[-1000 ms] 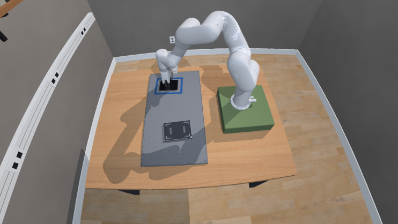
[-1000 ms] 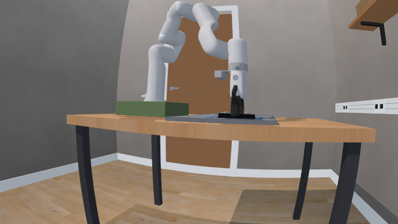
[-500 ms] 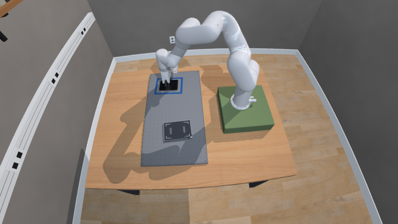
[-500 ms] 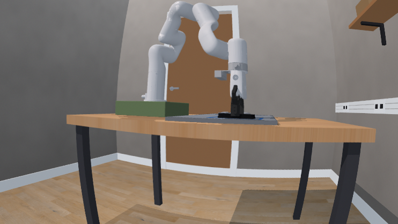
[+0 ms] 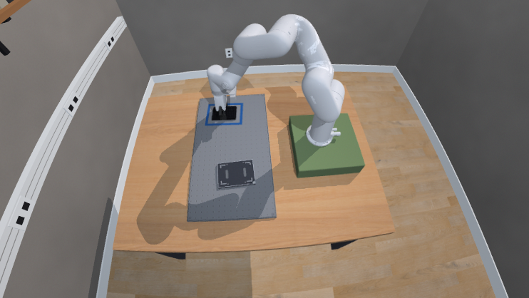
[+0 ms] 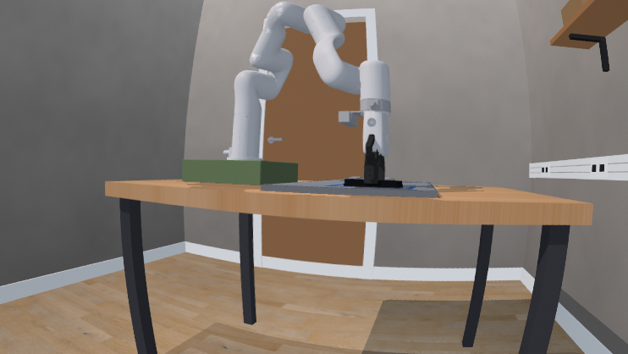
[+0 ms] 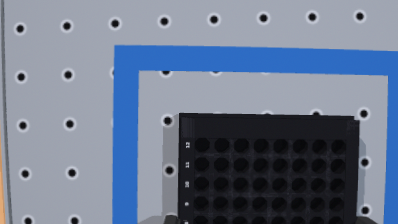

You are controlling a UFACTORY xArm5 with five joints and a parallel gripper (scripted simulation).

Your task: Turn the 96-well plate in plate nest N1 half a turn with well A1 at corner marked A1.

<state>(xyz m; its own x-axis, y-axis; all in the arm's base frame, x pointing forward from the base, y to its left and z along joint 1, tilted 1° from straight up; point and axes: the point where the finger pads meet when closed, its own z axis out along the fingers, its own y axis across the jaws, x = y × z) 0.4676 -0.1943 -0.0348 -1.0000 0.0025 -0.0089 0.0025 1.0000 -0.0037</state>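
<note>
The black 96-well plate (image 5: 231,112) (image 6: 392,183) (image 7: 270,170) lies flat on the grey breadboard (image 5: 229,147) (image 6: 299,186) (image 7: 65,100), inside a blue marked rectangle (image 5: 224,122) (image 7: 250,59) at the board's far end. My gripper (image 5: 220,112) (image 6: 373,174) points straight down and is shut on the plate, its fingers on the plate's two sides. The plate nest N1 (image 5: 235,165), a dark slab with white corner locators, stands empty nearer the front of the board. In the wrist view the column numbers 12 to 9 run down the plate's left edge. I cannot make out the cut-off corner.
The arm's green base block (image 5: 333,155) (image 6: 237,171) stands to the right of the board on the wooden table (image 5: 162,122). The arm reaches over the board's far part.
</note>
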